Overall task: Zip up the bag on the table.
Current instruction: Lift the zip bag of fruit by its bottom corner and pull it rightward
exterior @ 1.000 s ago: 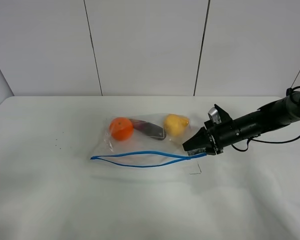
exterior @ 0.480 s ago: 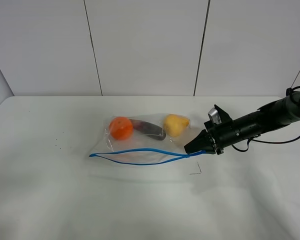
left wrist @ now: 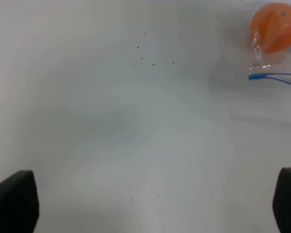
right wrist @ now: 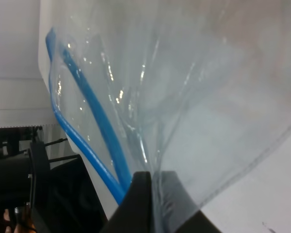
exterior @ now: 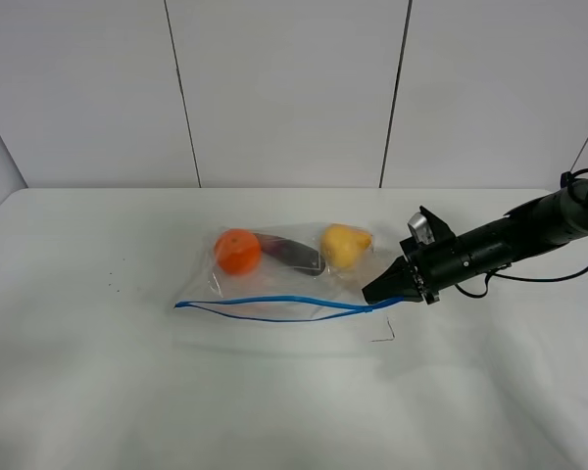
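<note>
The clear bag (exterior: 274, 279) lies in the middle of the white table (exterior: 127, 392), holding an orange fruit (exterior: 238, 251), a dark purple one (exterior: 294, 253) and a yellow one (exterior: 344, 244). Its blue zipper strip (exterior: 274, 304) runs along the near edge, its two strands apart in the middle. My right gripper (exterior: 370, 291) is shut on the bag's right corner by the strip's end. In the right wrist view the right gripper (right wrist: 153, 177) pinches crinkled plastic beside the blue strip (right wrist: 87, 111). My left gripper (left wrist: 150, 204) stands open over bare table left of the bag (left wrist: 275, 34).
A small bent dark piece (exterior: 384, 333) lies on the table just in front of the right gripper. A few dark specks (exterior: 111, 285) mark the table at the left. White wall panels (exterior: 284, 88) stand behind the table's far edge.
The right gripper's jaws have closed onto the bag's right corner. The zipper strip's near strand has risen slightly. The left gripper has not changed.
</note>
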